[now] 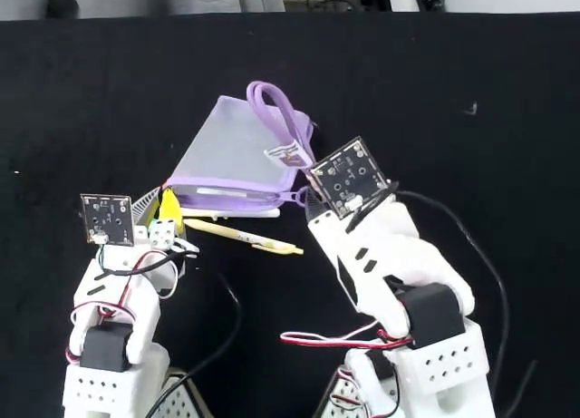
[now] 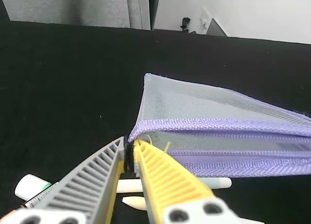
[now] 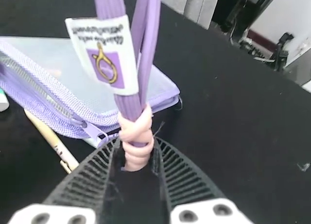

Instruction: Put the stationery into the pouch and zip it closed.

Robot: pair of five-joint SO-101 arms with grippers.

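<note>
A purple mesh pouch (image 1: 231, 150) lies mid-table, and its purple strap (image 1: 275, 114) loops toward the far side. My left gripper (image 1: 169, 203), with one grey and one yellow finger, is shut on the pouch's corner (image 2: 137, 130). My right gripper (image 1: 312, 197) is shut on the pink-wrapped base of the strap (image 3: 135, 136), just beside the zipper pull (image 3: 95, 131). A cream pen (image 1: 245, 237) lies on the table in front of the pouch. A white pen (image 2: 216, 183) pokes out from under the pouch's near edge. A white-capped marker (image 2: 28, 185) lies beside my left gripper (image 2: 129, 147).
A white label (image 3: 101, 53) hangs on the strap. Black cloth covers the table (image 1: 471, 110), with open room to the far left and right of the pouch. Cables trail from both arm bases at the near edge.
</note>
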